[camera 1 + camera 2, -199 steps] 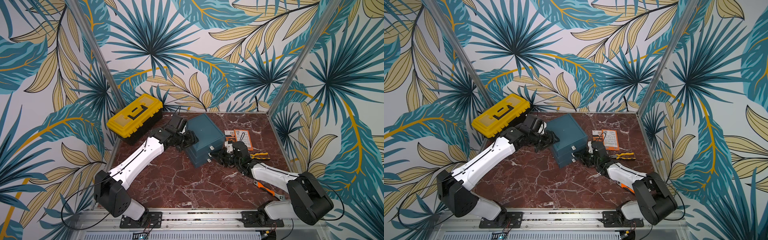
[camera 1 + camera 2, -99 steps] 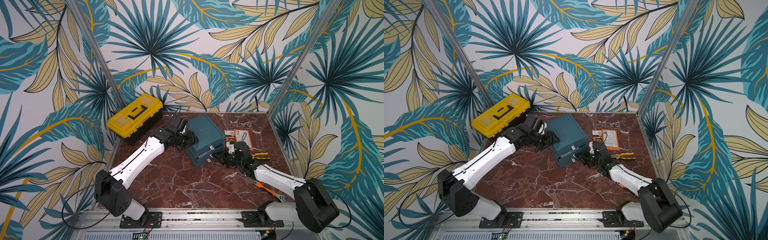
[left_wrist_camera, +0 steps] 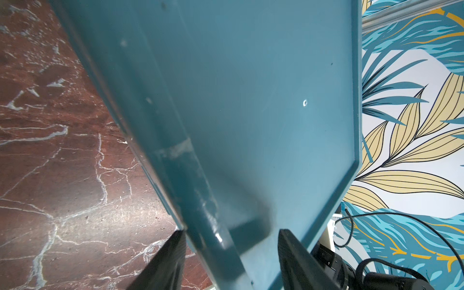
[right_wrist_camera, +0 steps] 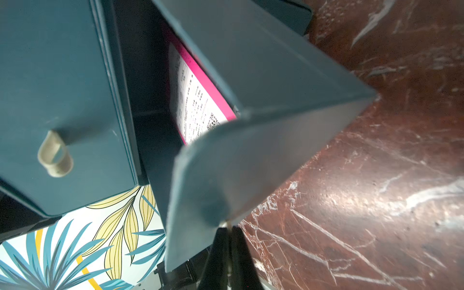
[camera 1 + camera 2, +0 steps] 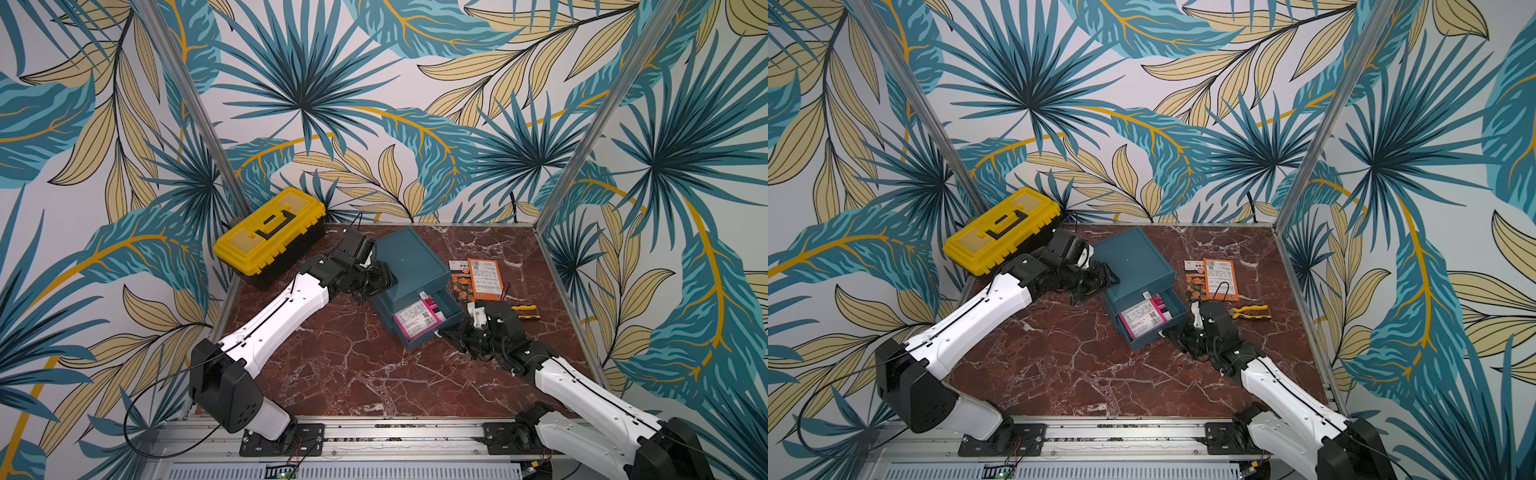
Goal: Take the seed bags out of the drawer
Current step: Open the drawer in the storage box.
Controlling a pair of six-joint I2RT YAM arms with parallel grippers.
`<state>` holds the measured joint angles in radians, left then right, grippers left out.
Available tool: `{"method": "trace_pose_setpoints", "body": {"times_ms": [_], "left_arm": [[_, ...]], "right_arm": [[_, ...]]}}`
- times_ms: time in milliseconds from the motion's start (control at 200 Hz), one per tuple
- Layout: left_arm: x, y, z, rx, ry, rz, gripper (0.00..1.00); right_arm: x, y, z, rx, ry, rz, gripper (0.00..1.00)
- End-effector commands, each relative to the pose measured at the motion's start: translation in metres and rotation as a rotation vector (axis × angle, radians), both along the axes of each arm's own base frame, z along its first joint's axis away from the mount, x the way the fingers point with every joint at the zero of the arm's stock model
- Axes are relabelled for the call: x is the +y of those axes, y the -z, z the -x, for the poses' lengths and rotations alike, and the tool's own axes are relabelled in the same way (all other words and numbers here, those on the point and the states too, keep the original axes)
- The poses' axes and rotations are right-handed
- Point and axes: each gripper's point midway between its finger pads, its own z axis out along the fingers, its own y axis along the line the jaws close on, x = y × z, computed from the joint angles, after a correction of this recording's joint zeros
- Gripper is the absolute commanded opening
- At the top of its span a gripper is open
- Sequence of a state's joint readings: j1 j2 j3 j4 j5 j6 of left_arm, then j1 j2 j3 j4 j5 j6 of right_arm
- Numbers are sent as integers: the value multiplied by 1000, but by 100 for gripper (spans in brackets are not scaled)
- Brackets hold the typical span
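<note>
Marble worktop (image 5: 353, 374): left gripper (image 5: 381, 277) jaws stand part open at the drawer chest (image 5: 409, 257) corner; right gripper (image 5: 444, 334) jaws pinch its open drawer (image 4: 251, 163), seed bags (image 5: 415, 322) inside.

Magenta flat seed bag (image 4: 198, 100) in pulled-out drawer (image 4: 263, 155) of teal plastic cabinet (image 5: 407, 257): plainly visible from above. Drawer's pale loop pull (image 4: 226, 223) nearly hidden between pinched fingertips of black right gripper (image 4: 227, 232).

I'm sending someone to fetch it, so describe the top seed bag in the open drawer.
Find the teal cabinet in the middle of the marble table. Its lower drawer is pulled out, and the seed bag lies on top inside. Unlike the orange bags on the table, it is magenta with a white text panel.
</note>
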<state>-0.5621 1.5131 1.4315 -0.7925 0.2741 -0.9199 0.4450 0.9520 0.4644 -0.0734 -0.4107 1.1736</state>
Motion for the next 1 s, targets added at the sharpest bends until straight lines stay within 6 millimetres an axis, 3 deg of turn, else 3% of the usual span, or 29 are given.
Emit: {"method": "trace_pose_setpoints", "body": {"times_ms": [0, 551, 997], "left_arm": [[-7, -14, -7, -51, 20, 25, 63], [-9, -8, -5, -42, 20, 36, 63], [-8, -3, -3, -29, 21, 22, 63]], "right_arm": [[-10, 18, 16, 50, 12, 35, 0], [-23, 28, 42, 101, 12, 63, 0], [-27, 34, 45, 114, 13, 87, 0]]}}
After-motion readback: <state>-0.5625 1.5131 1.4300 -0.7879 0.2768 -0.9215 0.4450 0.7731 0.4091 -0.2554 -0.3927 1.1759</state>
